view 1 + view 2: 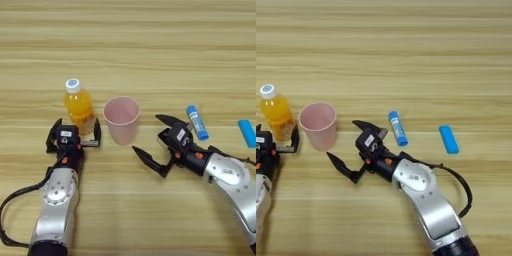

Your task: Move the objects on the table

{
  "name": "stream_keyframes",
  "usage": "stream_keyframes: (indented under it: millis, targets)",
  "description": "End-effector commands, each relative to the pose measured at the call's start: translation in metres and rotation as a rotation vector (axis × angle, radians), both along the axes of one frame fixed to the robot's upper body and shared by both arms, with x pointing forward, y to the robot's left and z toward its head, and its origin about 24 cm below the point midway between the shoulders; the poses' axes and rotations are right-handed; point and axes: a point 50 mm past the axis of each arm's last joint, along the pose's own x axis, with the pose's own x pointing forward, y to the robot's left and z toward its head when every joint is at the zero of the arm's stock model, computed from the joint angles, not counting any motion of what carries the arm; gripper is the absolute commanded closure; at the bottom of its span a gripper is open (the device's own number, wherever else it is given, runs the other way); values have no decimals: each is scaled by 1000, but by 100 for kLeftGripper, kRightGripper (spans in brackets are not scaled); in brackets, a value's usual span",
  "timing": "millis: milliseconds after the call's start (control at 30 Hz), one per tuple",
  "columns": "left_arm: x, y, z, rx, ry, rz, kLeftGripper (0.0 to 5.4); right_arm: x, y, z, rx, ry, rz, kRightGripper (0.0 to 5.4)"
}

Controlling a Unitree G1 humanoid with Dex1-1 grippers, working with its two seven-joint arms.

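Note:
A small orange-juice bottle (79,106) with a white cap stands upright left of centre on the table (150,45). My left gripper (75,132) is open, its black fingers (97,132) spread on either side of the bottle's base; I cannot tell whether they touch it. A pink cup (121,119) stands upright just right of the bottle. My right gripper (149,134) is wide open beside the cup's right side, empty and apart from it. One blue tube (197,121) with a white label lies just beyond the right wrist. Another blue tube (448,139) lies further right.
Bare wood stretches across the whole far half of the table and along the near edge between my two arms. A black cable (458,180) loops beside the right forearm.

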Motion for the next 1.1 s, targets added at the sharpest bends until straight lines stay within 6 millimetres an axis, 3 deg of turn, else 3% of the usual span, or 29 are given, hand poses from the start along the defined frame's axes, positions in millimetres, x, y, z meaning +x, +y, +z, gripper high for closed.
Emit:
stream_keyframes:
  millis: [33,567,1100]
  targets:
    - [-1,-2,-1,-2,10,0,2,7,6,-1,-13,2,17,0]
    - [-2,-4,-3,-4,13,1,2,24,26,-12,-21,29,57,0]
    - [-3,-5,-3,-6,14,2,2,39,43,-9,-23,-5,72,0]
